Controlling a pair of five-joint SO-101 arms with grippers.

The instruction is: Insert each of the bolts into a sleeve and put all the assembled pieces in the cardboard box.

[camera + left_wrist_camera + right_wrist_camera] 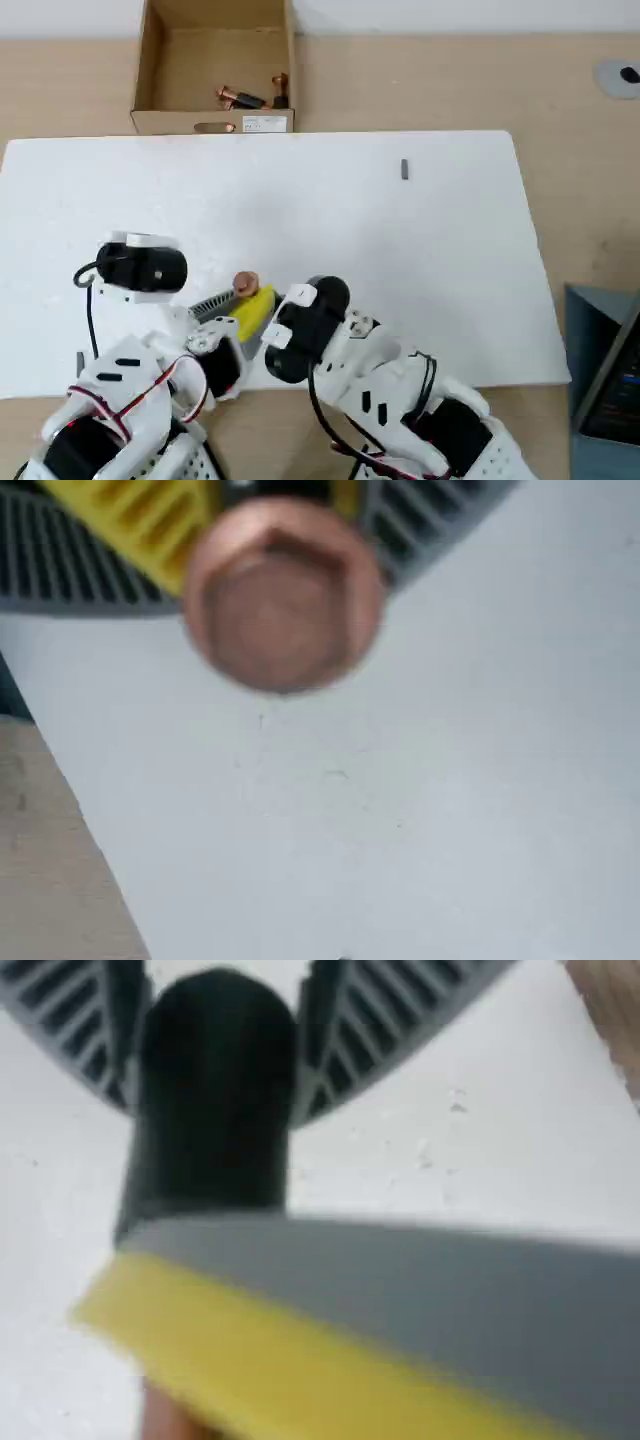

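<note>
Left gripper (pixel 285 505) is clamped on a copper bolt (pixel 283 600), whose hex head faces the wrist camera between yellow and grey fingers (pixel 130 515). Right gripper (pixel 218 1020) pinches a black sleeve (pixel 215 1100) between two grey fingers, the left's yellow-and-grey finger lying across in front. From above, both meet at the white board's (pixel 400 300) near edge, left of middle. Beyond its far-left corner the cardboard box (pixel 148 60) holds assembled pieces (pixel 240 98); a small grey piece lies near the far edge
</note>
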